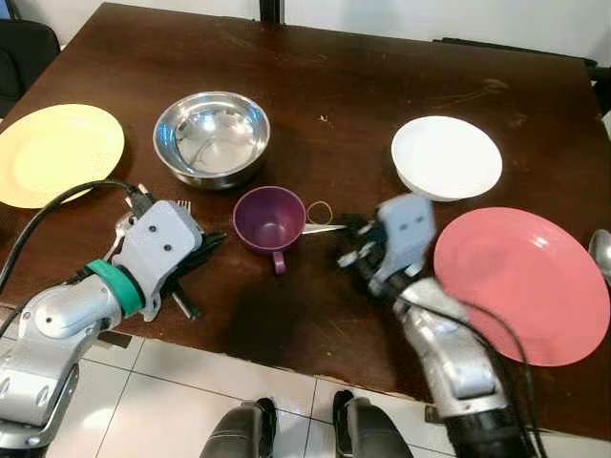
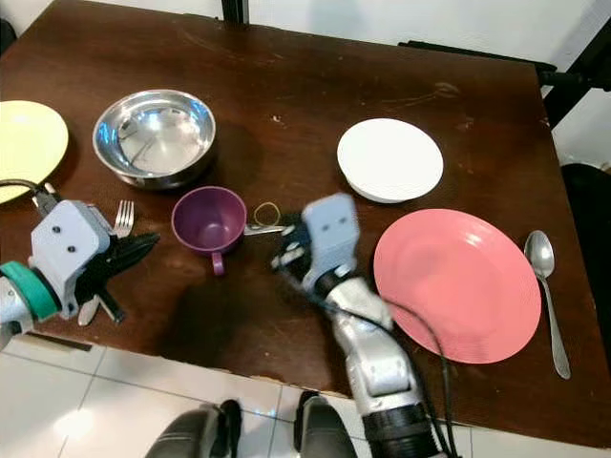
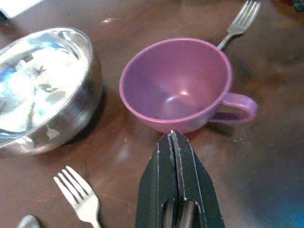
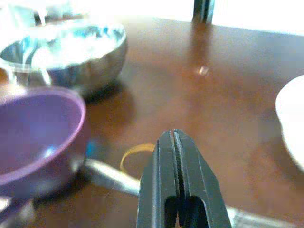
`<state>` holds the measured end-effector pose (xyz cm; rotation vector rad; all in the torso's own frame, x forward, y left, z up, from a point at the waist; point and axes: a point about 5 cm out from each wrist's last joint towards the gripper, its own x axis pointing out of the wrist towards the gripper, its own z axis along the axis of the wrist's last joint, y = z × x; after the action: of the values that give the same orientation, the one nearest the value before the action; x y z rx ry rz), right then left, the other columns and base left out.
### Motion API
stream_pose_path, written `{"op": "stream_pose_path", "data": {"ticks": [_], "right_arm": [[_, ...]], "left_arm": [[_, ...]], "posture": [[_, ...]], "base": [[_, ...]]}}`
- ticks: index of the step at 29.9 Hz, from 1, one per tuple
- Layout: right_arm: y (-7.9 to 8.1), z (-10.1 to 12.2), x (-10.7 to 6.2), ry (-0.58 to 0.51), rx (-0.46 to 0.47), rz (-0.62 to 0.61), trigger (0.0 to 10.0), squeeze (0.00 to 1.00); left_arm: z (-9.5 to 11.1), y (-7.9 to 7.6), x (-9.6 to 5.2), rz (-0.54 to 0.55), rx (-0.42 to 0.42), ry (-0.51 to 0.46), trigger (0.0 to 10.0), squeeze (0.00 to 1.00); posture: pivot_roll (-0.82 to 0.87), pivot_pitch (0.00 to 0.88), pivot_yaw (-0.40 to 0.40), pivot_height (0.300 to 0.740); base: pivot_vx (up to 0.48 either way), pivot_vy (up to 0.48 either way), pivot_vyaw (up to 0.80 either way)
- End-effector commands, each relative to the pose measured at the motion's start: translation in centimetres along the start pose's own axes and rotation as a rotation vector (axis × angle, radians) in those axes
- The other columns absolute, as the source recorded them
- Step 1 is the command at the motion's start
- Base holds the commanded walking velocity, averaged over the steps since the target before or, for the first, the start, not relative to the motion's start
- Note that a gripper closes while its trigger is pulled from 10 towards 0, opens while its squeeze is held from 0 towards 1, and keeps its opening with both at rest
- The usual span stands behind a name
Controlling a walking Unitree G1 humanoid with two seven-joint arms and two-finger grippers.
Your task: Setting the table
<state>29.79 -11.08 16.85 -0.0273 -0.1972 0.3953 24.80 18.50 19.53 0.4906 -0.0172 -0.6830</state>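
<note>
Purple cup between both grippers, left fingers and right fingers pressed together, touching nothing.

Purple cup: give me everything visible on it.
The purple cup looks like matte plastic, round, with one loop handle pointing toward the robot. It stands upright and empty on the dark wooden table, just in front of the steel bowl, apart from it. A fork lies at its right side beside a rubber band; contact is unclear. Both hands, left and right, flank it with fingers shut, not touching.
</note>
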Motion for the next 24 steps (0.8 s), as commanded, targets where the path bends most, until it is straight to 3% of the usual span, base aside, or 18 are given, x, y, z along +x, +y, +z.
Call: {"op": "stream_pose_path", "data": {"ticks": [1,2,4,8,10,14,16,18,21,24], "right_arm": [[-0.2,0.4,-0.3,-0.019,0.018,0.008,10.0,0.00],[-0.2,0.4,-0.3,-0.019,0.018,0.008,10.0,0.00],[0.2,0.4,-0.8,-0.015,0.010,0.046,10.0,0.00],[0.4,0.2,-0.9,-0.008,0.012,0.053,10.0,0.00],[0.9,-0.1,-0.9,-0.003,0.020,0.067,10.0,0.00],[1.2,-0.1,-0.8,-0.003,0.025,0.076,10.0,0.00],[2.3,-0.3,-0.9,0.006,0.036,0.143,10.0,0.00],[3.0,-0.5,-1.2,0.021,0.042,0.204,10.0,0.00],[3.4,-0.6,-1.7,0.036,0.036,0.258,10.0,0.00],[3.4,-0.4,-3.3,0.059,0.030,0.365,10.0,0.00]], "left_arm": [[0.0,-0.1,-0.8,-0.005,-0.011,0.008,10.0,0.00],[0.0,-0.1,-0.8,-0.005,-0.011,0.008,10.0,0.00],[-0.1,-0.4,-2.3,-0.052,-0.062,0.021,10.0,0.00],[-0.2,-0.8,-2.8,-0.093,-0.098,0.024,10.0,0.00],[-0.5,-1.8,-3.3,-0.160,-0.182,0.023,10.0,0.00],[-0.9,-2.5,-3.3,-0.181,-0.223,0.028,10.0,0.00],[-2.1,-3.8,-2.4,-0.204,-0.233,0.054,10.0,0.00],[-2.4,-4.1,-1.8,-0.202,-0.216,0.058,10.0,0.00],[-2.5,-4.0,-1.3,-0.189,-0.202,0.053,10.0,0.00],[-2.2,-3.4,-0.8,-0.164,-0.187,0.037,10.0,0.00]], "posture": [[0.03,0.197,0.086,0.740],[0.03,0.197,0.086,0.740],[0.04,0.202,0.087,0.740],[0.04,0.202,0.089,0.740],[0.04,0.198,0.094,0.740],[0.04,0.197,0.095,0.740],[0.04,0.191,0.091,0.740],[0.03,0.185,0.088,0.740],[0.02,0.181,0.087,0.740],[0.00,0.177,0.086,0.740]], "base": [[0.000,0.000,0.00],[0.000,0.000,0.00],[0.000,0.000,0.00],[0.000,0.000,0.00],[0.000,0.000,0.00],[0.000,0.000,0.00],[0.000,0.000,0.00],[0.000,0.000,0.00],[0.000,0.000,0.00],[0.000,0.000,0.00]]}}
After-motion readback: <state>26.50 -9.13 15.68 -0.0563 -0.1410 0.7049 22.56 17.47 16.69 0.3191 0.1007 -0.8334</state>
